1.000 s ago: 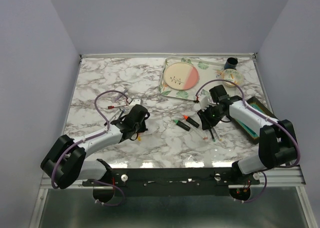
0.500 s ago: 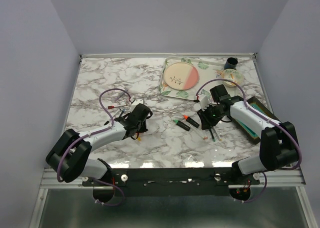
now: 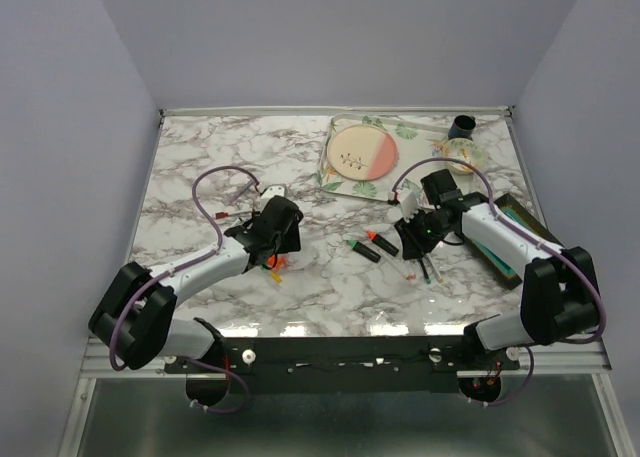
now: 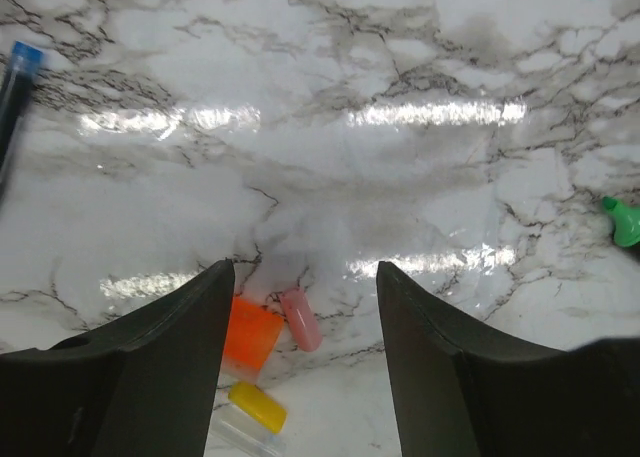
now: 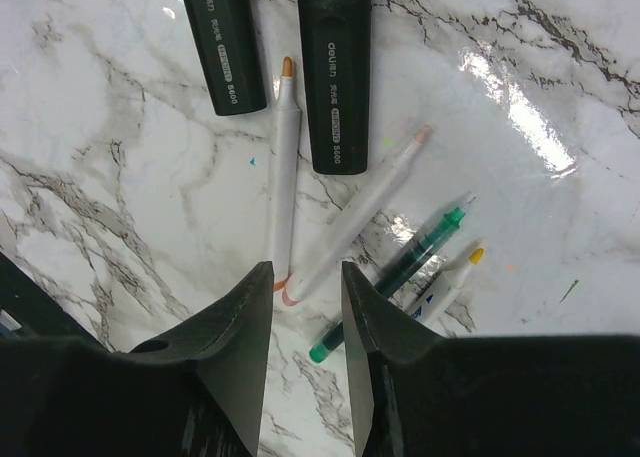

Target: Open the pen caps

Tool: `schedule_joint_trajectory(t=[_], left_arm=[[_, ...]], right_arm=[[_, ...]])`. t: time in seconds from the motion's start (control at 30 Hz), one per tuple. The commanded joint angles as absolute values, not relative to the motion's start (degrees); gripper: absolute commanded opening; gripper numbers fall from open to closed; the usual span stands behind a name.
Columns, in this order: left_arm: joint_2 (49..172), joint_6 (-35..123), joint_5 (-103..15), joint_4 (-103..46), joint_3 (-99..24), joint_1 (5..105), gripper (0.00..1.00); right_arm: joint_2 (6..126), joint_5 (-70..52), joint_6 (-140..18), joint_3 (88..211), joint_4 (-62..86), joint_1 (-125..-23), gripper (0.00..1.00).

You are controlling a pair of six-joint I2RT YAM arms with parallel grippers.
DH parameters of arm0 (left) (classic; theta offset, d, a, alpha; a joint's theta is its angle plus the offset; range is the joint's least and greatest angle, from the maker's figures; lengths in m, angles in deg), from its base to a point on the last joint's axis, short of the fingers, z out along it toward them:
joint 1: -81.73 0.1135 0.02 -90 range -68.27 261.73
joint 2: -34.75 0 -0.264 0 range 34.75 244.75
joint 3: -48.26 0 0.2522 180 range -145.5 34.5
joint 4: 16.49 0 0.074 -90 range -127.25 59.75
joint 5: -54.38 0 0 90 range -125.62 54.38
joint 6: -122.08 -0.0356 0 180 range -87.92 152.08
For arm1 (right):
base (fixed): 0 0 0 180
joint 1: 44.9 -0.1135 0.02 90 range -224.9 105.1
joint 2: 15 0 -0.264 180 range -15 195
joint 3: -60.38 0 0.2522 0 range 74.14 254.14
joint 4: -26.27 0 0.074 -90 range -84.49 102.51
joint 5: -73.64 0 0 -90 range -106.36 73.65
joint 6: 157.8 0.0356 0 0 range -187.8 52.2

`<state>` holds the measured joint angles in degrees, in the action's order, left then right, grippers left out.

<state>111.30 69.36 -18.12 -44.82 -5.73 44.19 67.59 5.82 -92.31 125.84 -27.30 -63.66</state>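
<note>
left jaws wide over loose caps, right jaws narrow over the pens

left gripper has its jaws spread wide, gripping nothing. on the marble table right below sit an orange cap, a pink cap just beside it and a yellow cap close by, left of centre. right gripper has its jaws only narrowly apart, also empty, over bare-tipped white pens and a green pen, with black highlighters beyond them.

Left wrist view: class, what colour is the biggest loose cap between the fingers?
Orange: the biggest cap, best seen in the left wrist view.
</note>
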Motion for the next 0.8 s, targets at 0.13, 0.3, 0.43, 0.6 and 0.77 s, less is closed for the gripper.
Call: schedule_joint_trajectory(t=[0.13,0.3,0.43,0.6,0.77], left_arm=[[107.79,66.10,-18.21,-43.26,-8.22,55.87,0.75],[108.23,64.42,-12.60,-46.24,-7.87,58.53,0.75],[111.38,64.51,-11.36,-46.69,-8.21,60.90,0.72],[115.16,64.16,-14.43,-45.63,-8.57,64.32,0.63],[118.86,64.07,-15.66,-44.93,-8.74,65.73,0.60]], right_arm=[[64.54,8.78,-94.16,126.52,-28.53,-64.06,0.41],[63.31,9.48,-94.43,126.52,-28.62,-64.06,0.41],[62.78,10.19,-94.60,126.61,-28.88,-64.06,0.41],[62.26,10.36,-94.69,126.52,-28.88,-64.06,0.41],[61.99,10.63,-94.78,126.43,-28.97,-63.97,0.41]])
